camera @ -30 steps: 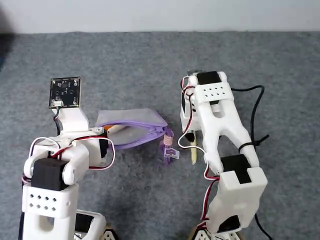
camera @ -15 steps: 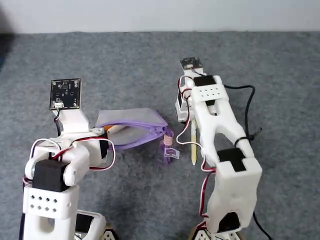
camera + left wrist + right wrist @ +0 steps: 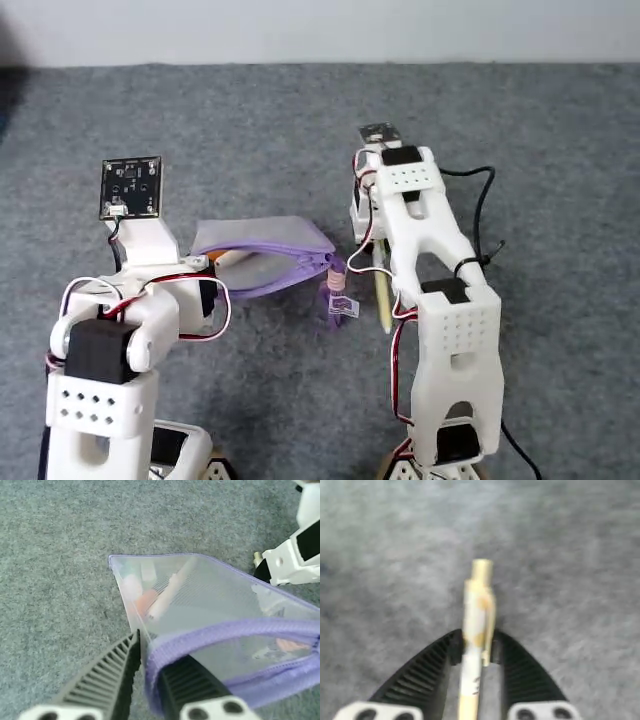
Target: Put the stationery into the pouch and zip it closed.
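A purple mesh pouch [image 3: 262, 252] lies on the grey carpet, its mouth gaping toward me, with a zipper pull and clear tag [image 3: 339, 292] at its right end. My left gripper [image 3: 146, 656] is shut on the pouch's [image 3: 210, 610] purple zipper edge; several stationery items [image 3: 150, 595] show through the mesh. A cream pen [image 3: 382, 287] lies just right of the pouch, partly under the right arm. My right gripper [image 3: 476, 647] is shut on that pen [image 3: 477, 612], whose clicker end sticks out beyond the fingers.
Grey carpet [image 3: 250, 120] covers the whole table up to a pale wall at the back. A black cable [image 3: 500, 200] loops off the right arm to the right. The left arm's camera board [image 3: 130, 186] stands left of the pouch.
The right arm has swung a little to the left and extended, bringing its gripper over the pen. The pouch and left arm have stayed put.
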{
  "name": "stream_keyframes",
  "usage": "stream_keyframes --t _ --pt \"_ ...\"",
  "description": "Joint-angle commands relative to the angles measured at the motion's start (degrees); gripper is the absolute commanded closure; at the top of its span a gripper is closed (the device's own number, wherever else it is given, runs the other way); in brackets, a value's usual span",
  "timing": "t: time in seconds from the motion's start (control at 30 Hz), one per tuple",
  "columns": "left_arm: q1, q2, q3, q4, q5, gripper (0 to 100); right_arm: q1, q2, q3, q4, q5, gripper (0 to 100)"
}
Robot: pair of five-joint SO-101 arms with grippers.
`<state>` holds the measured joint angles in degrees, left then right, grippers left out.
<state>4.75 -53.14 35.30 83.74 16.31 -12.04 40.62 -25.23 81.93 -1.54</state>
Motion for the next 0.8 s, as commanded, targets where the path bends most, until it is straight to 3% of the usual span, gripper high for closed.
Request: stream_keyframes --t 0.0,0.27,0.63,0.77 --pt "0.44 0.53 0.04 -1.23 0.62 99 0.04 -1.10 -6.07 5.32 0.35 99.0" --pt "0.35 0.88 -3.74 -0.88 0.62 99 -0.31 -11.56 -6.68 20.97 0.26 99.1" --pt "0.35 1.05 -4.88 -1.23 0.62 99 -7.25 -51.65 17.58 20.44 -0.18 99.1" --pt "0.35 1.05 -4.97 -1.23 0.62 99 -10.07 -64.92 23.21 14.29 -5.98 99.1"
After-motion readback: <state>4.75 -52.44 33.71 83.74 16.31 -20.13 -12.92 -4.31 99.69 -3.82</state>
